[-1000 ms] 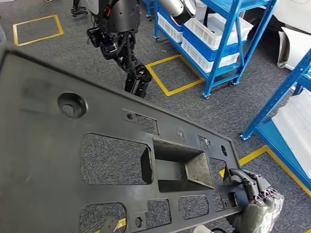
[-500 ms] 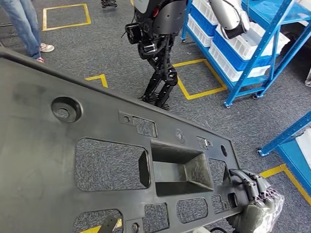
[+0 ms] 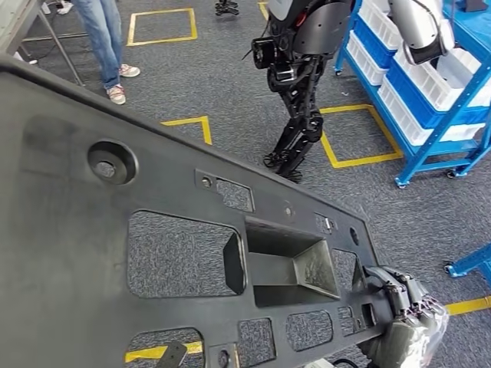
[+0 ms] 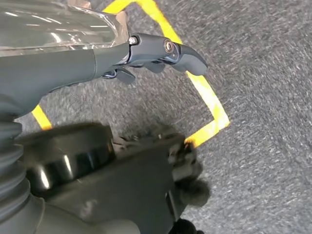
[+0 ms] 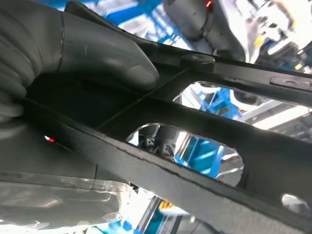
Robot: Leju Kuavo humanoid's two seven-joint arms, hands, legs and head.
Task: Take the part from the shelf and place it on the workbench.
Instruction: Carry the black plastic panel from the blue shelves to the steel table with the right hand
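I have the part [image 3: 173, 253], a wide dark panel with cut-out openings, carried low and close to me. My right robot hand [image 3: 400, 322] grasps its near right corner, thumb [image 5: 107, 53] pressed on the rib. My left robot hand [image 4: 110, 180] is under the part's other end; whether it grips I cannot tell. Past the part's far edge lies grey floor [image 3: 232, 92] with yellow squares, then another robot [image 3: 295, 69] and a person's legs [image 3: 107, 38]. Right of that robot, a blue shelf [image 3: 457, 100] holds white bins [image 3: 416, 115]; contents unclear.
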